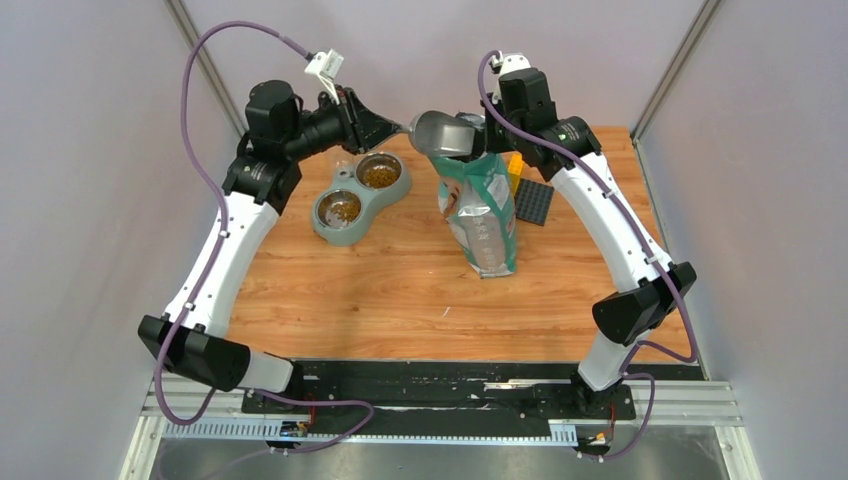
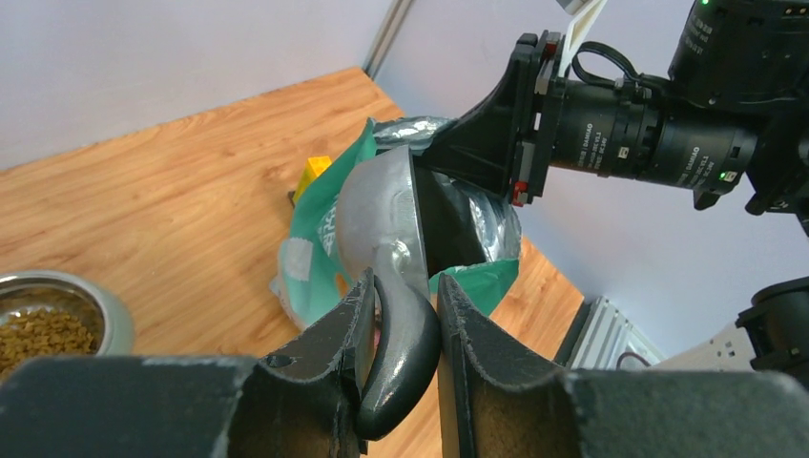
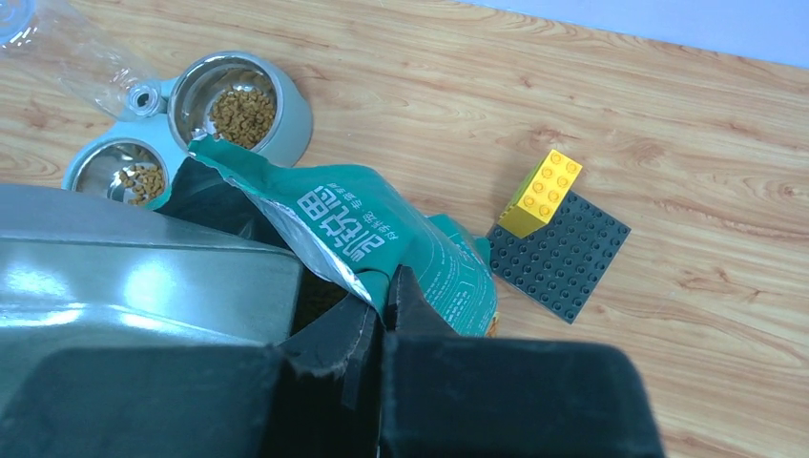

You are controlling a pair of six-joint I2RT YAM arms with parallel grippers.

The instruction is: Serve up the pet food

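Observation:
Brown pet food [image 1: 380, 174] lies in both cups of a grey double bowl [image 1: 330, 234]; it also shows in the right wrist view [image 3: 243, 112] and the left wrist view [image 2: 43, 331]. My left gripper [image 2: 405, 315] is shut on the handle of the grey metal scoop [image 1: 445, 133], whose cup [image 2: 382, 224] hangs at the mouth of the green-and-white bag [image 1: 482, 215]. My right gripper [image 3: 386, 296] is shut on the bag's top edge [image 3: 367, 234] and holds the bag upright and open. More kibble shows dark inside the bag [image 3: 320, 298].
A dark studded baseplate [image 1: 534, 202] with a yellow brick [image 1: 515, 168] lies right of the bag; both show in the right wrist view [image 3: 563, 253]. A clear plastic bottle [image 3: 67, 48] lies behind the bowl. Walls close the table's left, back and right.

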